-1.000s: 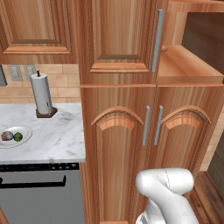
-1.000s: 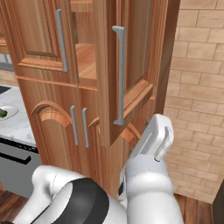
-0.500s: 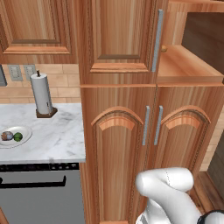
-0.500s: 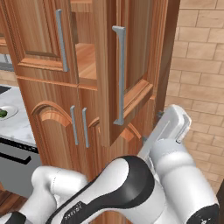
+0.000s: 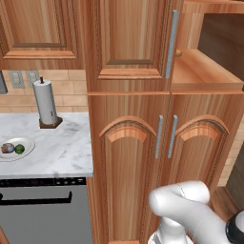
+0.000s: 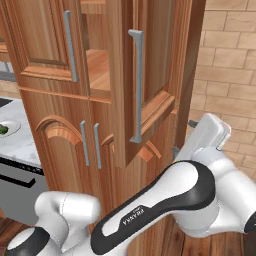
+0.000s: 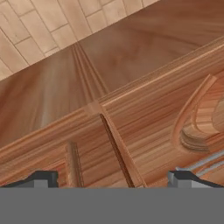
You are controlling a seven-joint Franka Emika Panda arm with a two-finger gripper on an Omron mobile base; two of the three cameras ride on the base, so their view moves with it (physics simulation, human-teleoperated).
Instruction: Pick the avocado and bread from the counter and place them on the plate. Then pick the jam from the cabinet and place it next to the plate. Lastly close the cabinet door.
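The white plate (image 5: 27,143) lies on the marble counter (image 5: 62,147) at far left, with the brown bread (image 5: 7,147) and the green avocado (image 5: 19,148) on it. The plate's edge (image 6: 11,131) and the avocado (image 6: 2,129) also appear in the right base view. The tall brown cabinet (image 5: 128,157) has its upper right door (image 6: 155,75) swung open. A small orange bit, perhaps the jam (image 5: 178,53), peeks out at the shelf's front left. My gripper (image 6: 184,137) hangs open and empty, low and to the right of the open door. Its fingertips (image 7: 41,178) stand wide apart.
A paper towel roll (image 5: 45,102) stands at the back of the counter. A dark dishwasher front (image 5: 38,209) sits under the counter. A brick wall (image 6: 225,75) rises to the right of the cabinet. The open door's bar handle (image 6: 136,92) juts toward the arm.
The arm has swung round to the right, and the hand has moved right and a little up beside the open door. The jaws have stayed open.
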